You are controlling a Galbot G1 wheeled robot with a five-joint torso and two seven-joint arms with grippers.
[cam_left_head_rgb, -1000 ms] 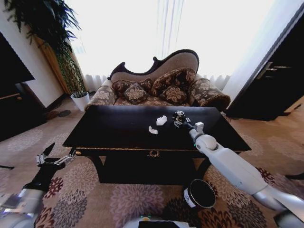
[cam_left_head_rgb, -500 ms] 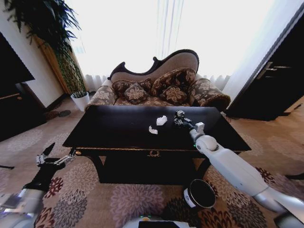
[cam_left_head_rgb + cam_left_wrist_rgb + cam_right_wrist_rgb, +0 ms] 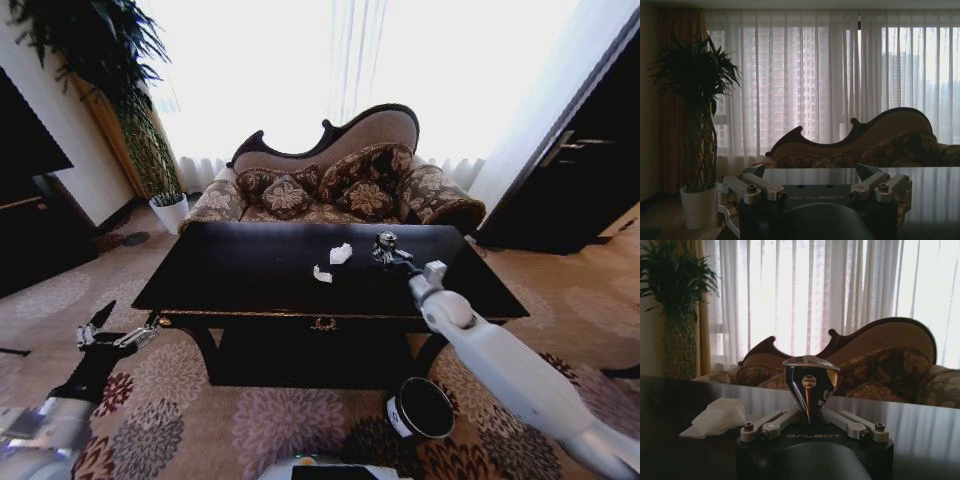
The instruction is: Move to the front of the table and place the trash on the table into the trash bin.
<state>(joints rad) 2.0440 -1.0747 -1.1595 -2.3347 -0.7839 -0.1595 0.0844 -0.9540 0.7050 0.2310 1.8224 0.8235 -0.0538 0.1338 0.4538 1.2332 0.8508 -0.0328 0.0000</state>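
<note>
Up on the long glossy black wooden surface (image 3: 250, 270) with thin gold edge trim, the right pincer (image 3: 384, 247) is clamped on a small dark round black-and-white piece of trash (image 3: 385, 240), holding it over the far right part of the top; the right wrist view shows the two metal fingers (image 3: 795, 382) pressed together around that piece (image 3: 810, 381), lifted clear of the shiny top (image 3: 920, 425). Two small white crumpled paper wads lie on the surface toward its middle: one (image 3: 341, 253) farther back, just beside the pincer on its left, and one (image 3: 322, 274) nearer the front edge. The right wrist view shows one such wad (image 3: 717, 416) resting on the top, near the pincer. A small black cylindrical trash bin (image 3: 420, 408) with a pale rim and white side label stands upright on the patterned carpet (image 3: 250, 420) in front of the surface, below its right end and under the right arm. The left pincer (image 3: 112, 330) hangs low over the carpet off the surface's front left corner, its fingers (image 3: 752, 185) spread apart and holding nothing. Behind the surface stands an ornate patterned sofa (image 3: 340, 185) before bright white curtains (image 3: 330, 60), with a tall potted plant (image 3: 130, 110) at the left.
</note>
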